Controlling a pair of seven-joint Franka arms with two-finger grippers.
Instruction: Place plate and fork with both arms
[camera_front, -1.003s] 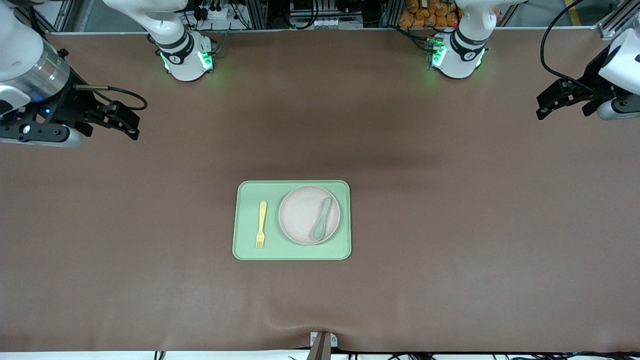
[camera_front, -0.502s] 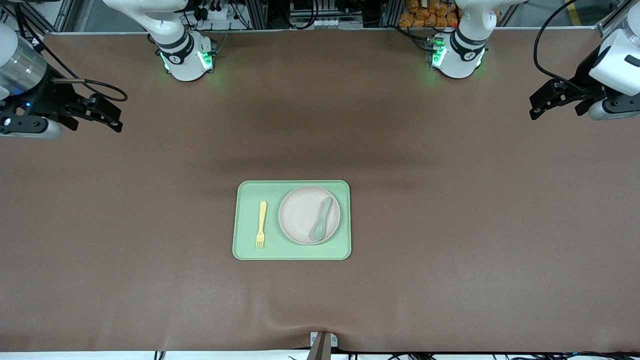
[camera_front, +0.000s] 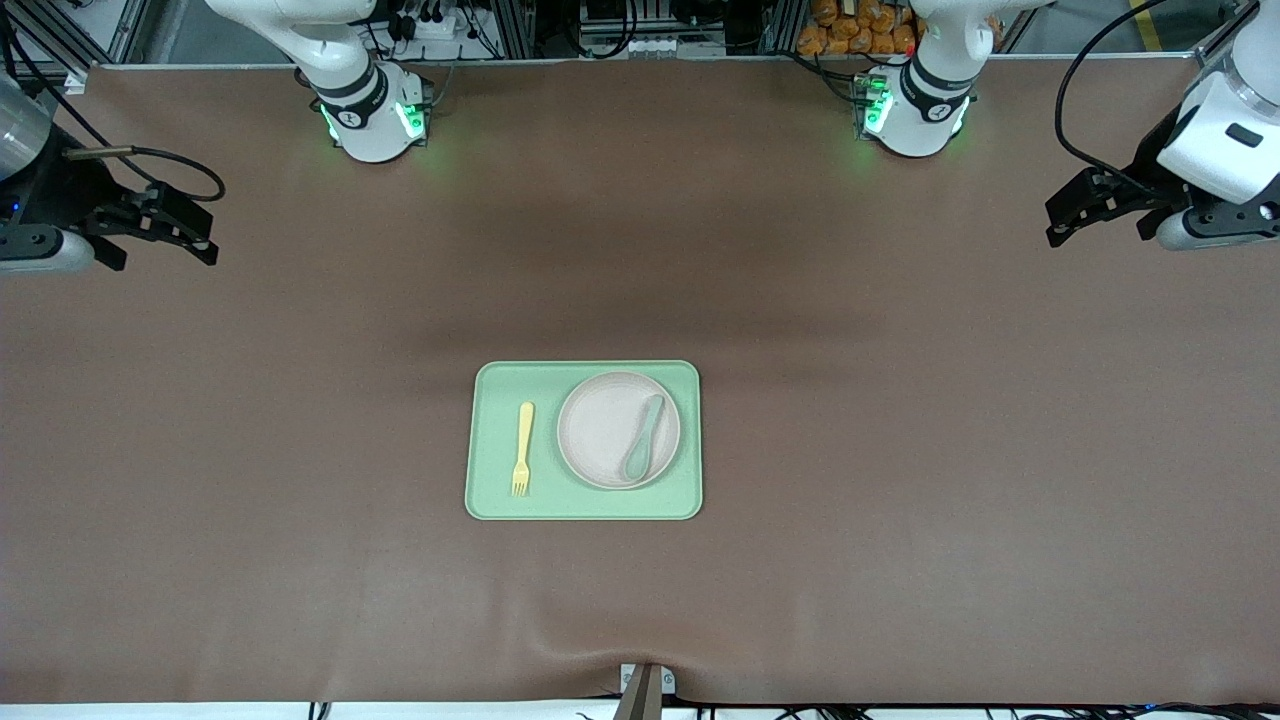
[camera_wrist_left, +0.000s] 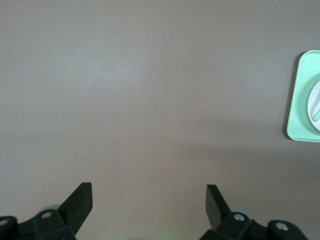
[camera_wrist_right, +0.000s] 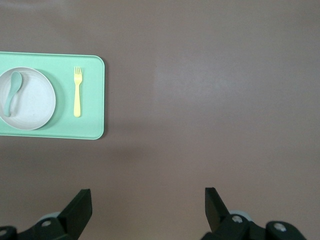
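Note:
The off-white plate (camera_front: 610, 430) lies on the light-green tray (camera_front: 495, 500) at the middle of the table, with a grey-green spoon (camera_front: 645, 437) lying in it. The pale-yellow fork (camera_front: 523, 448) lies on the tray beside the plate, toward the right arm's end. The plate (camera_wrist_right: 30, 102) and fork (camera_wrist_right: 77, 92) also show in the right wrist view. My right gripper (camera_front: 205, 238) is open and empty over bare table at the right arm's end. My left gripper (camera_front: 1062, 222) is open and empty over bare table at the left arm's end. The left wrist view shows mostly bare table, with the tray's edge (camera_wrist_left: 295, 100) and a bit of the plate.
The brown mat (camera_front: 900, 420) covers the whole table. The two arm bases (camera_front: 372, 110) (camera_front: 915, 108) stand along the table edge farthest from the front camera. A small bracket (camera_front: 645, 685) sits at the edge nearest that camera.
Both grippers have stayed near their own ends of the table at about the same height. The plate, fork, spoon and tray have not moved.

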